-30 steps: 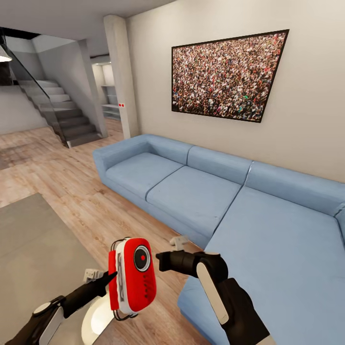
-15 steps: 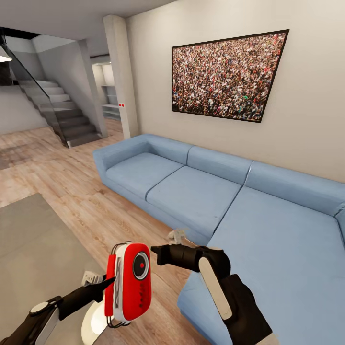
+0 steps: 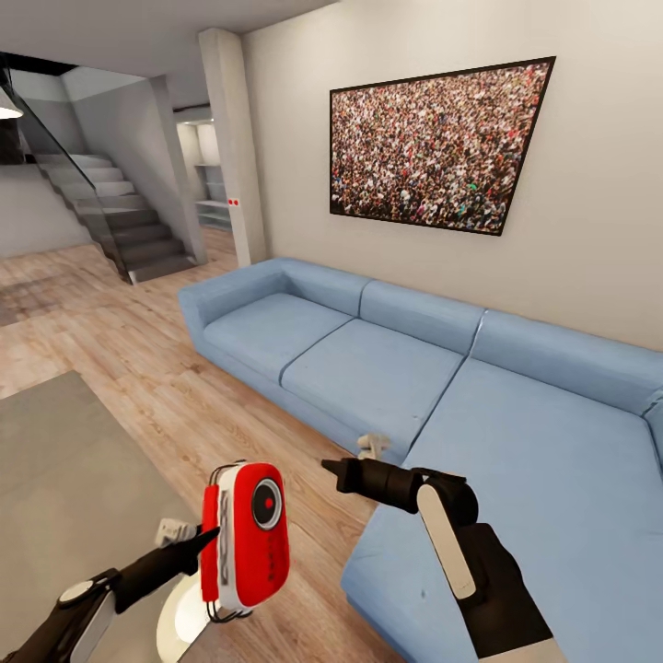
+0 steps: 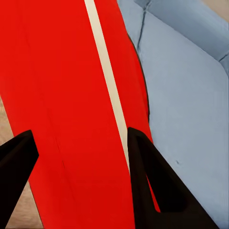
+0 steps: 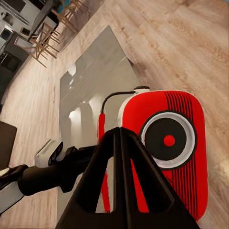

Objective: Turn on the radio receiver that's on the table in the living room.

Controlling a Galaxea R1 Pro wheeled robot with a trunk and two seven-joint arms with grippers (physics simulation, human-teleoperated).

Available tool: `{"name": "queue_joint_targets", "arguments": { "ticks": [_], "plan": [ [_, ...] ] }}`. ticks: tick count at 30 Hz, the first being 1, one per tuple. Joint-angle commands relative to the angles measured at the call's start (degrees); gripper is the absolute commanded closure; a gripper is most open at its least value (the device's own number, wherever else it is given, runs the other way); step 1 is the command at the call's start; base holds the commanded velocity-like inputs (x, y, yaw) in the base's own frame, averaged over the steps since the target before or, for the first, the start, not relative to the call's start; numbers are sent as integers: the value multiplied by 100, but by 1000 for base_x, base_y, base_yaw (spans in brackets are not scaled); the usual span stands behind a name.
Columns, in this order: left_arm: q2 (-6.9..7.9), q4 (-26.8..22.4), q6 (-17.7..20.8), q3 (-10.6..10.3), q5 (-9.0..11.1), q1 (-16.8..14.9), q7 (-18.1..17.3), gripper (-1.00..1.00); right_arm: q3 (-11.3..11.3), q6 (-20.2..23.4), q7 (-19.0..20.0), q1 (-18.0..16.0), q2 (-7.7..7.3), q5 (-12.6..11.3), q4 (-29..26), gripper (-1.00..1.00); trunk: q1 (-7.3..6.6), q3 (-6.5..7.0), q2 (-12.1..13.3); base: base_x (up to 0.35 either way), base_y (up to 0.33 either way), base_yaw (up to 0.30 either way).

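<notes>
This is the living room of a home. A large light-blue L-shaped sofa (image 3: 442, 387) runs along the beige far and right walls, with a black-framed crowd photograph (image 3: 437, 147) hung above it. Light wood plank floor (image 3: 120, 359) stretches left toward a staircase (image 3: 120, 221) with a glass balustrade. A low grey table (image 3: 64, 497) sits near left; chairs (image 5: 45, 40) stand beyond it.

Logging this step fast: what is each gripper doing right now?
Left gripper: shut on the radio, held up off the table.
Right gripper: shut, holding nothing, pointed at the radio's front.
</notes>
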Motion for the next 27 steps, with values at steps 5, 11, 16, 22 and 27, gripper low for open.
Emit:
{"name": "queue_joint_targets", "arguments": {
  "ticks": [5, 11, 16, 22, 27],
  "plan": [
    [-217, -6, -10, 14, 32, 0, 447, 100, 5, -3, -70, 0, 7, 10, 9, 100, 0, 0, -1, 0, 0, 0],
    [-137, -16, -3, 90, 45, 0, -125, 100, 14, -6, -322, 0, 18, 13, 13, 100, 0, 0, -1, 0, 0, 0],
    [-32, -7, 21, 527, 23, 0, -1065, 100, 14, -6, -315, 0, 19, 12, 14, 100, 0, 0, -1, 0, 0, 0],
    [-3, -6, 8, 582, -8, 0, -1708, 100, 20, -6, -306, 0, 19, 3, 11, 100, 0, 0, -1, 0, 0, 0],
    [56, -6, 10, 589, -9, 0, -2078, 100, 22, -2, -305, 0, 19, -5, 9, 100, 0, 0, -1, 0, 0, 0]
  ]
}}
